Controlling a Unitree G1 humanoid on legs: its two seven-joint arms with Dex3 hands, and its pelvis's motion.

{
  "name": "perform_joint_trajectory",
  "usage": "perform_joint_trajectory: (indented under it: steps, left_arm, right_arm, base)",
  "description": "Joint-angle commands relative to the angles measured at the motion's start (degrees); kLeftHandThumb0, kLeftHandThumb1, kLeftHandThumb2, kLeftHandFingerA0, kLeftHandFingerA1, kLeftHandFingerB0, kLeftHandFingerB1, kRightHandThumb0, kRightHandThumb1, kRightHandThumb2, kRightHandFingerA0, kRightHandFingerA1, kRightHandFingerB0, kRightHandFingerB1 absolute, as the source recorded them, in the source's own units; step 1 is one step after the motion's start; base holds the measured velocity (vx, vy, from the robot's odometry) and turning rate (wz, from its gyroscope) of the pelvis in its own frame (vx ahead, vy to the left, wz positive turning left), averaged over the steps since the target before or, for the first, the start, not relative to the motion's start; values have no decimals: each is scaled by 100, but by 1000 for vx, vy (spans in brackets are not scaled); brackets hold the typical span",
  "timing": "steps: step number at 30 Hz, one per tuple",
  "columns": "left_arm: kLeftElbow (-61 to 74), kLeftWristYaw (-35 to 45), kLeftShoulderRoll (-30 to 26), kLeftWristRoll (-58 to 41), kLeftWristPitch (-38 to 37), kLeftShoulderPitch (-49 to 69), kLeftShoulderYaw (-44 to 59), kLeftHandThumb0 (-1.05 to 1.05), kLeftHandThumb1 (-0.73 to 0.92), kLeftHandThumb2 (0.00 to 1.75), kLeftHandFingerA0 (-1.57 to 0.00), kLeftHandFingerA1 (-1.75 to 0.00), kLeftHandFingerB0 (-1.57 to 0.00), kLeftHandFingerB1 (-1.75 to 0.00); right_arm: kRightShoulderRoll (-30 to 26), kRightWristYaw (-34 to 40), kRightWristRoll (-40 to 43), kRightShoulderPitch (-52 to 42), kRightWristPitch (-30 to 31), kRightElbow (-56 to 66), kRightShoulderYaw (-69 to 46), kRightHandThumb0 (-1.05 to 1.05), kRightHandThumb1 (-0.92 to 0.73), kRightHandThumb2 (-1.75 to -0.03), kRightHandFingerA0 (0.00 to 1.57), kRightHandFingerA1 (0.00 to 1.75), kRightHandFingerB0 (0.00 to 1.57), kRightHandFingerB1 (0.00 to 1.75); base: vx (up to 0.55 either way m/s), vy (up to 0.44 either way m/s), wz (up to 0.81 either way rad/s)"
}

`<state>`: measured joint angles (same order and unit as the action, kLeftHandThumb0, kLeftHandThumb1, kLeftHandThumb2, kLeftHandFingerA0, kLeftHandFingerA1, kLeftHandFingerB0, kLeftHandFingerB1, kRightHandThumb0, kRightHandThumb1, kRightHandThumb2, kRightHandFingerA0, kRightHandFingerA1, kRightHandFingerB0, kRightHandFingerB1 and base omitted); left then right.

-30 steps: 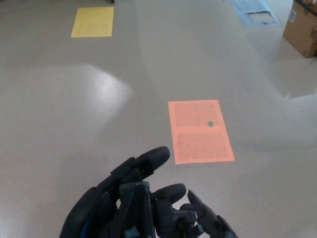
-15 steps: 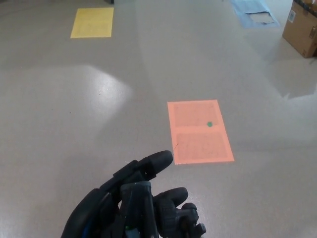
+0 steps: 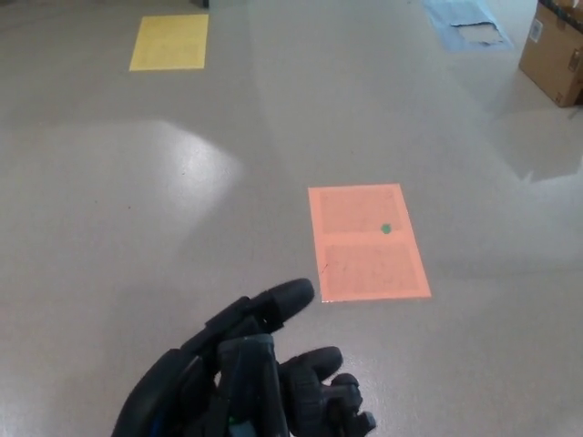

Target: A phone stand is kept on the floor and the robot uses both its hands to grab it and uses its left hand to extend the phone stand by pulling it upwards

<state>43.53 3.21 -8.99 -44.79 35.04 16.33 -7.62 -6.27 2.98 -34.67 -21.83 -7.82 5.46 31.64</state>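
Note:
My left hand (image 3: 196,378) fills the bottom edge of the head view, black, with one thick finger (image 3: 273,305) pointing up and to the right. It is wrapped around a dark upright block (image 3: 250,387), the top of the phone stand; the rest of the stand is hidden below the picture. Just right of the block, a dark knuckled part of my left hand (image 3: 342,410) shows at the bottom edge, close against the stand.
An orange rectangle (image 3: 369,241) with a small green dot (image 3: 386,229) is marked on the grey floor ahead. A yellow rectangle (image 3: 169,41) lies far left, a blue sheet (image 3: 469,20) far right, and a cardboard box (image 3: 554,50) at the right edge.
The pointed part of my right hand that stuck out at the lower right has dropped out of view. My left hand and the stand's top have barely moved.

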Motion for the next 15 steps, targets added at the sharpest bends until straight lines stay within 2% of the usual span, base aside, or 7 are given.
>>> perform_joint_trajectory:
  steps: [1,3,4,6,12,13,15]
  left_arm:
    - [245,126,-375,525,-36,8,-202,-86,86,67,-31,-40,-29,-30]
    - [266,164,-452,609,-85,1,-249,-86,86,67,-31,-40,-29,-30]
    - [285,207,-506,623,-116,0,-241,-90,78,72,-29,-41,-28,-32]
    - [360,317,-640,738,-205,5,-239,-87,86,67,-29,-39,-29,-30]
    - [466,338,-689,746,-279,47,-243,-86,84,66,-28,-38,-29,-30]
    - [481,371,-652,700,-315,64,-245,-85,83,66,-26,-38,-28,-29]
    - [484,394,-632,690,-333,74,-245,-85,83,66,-26,-38,-28,-29]
  right_arm:
    - [290,61,89,541,-86,-644,163,-86,-63,-81,0,39,0,0]
    - [316,92,126,617,-106,-746,162,-86,-63,-81,0,39,0,0]
    - [374,110,173,698,-116,-858,155,-90,-56,-103,0,35,0,20]
    - [555,119,298,928,-44,-1163,110,-89,-52,-89,0,35,0,11]
    - [788,396,303,1541,-334,-1956,19,-92,-55,-95,0,26,0,10]
    - [896,445,247,1694,-178,-2065,-1,-73,-51,-96,0,42,0,28]
    - [946,494,232,1780,-149,-2172,-11,-73,-51,-96,0,42,0,28]
  base:
    - [0,0,0]
    - [0,0,0]
    - [0,0,0]
    - [0,0,0]
    - [0,0,0]
    - [0,0,0]
    - [0,0,0]
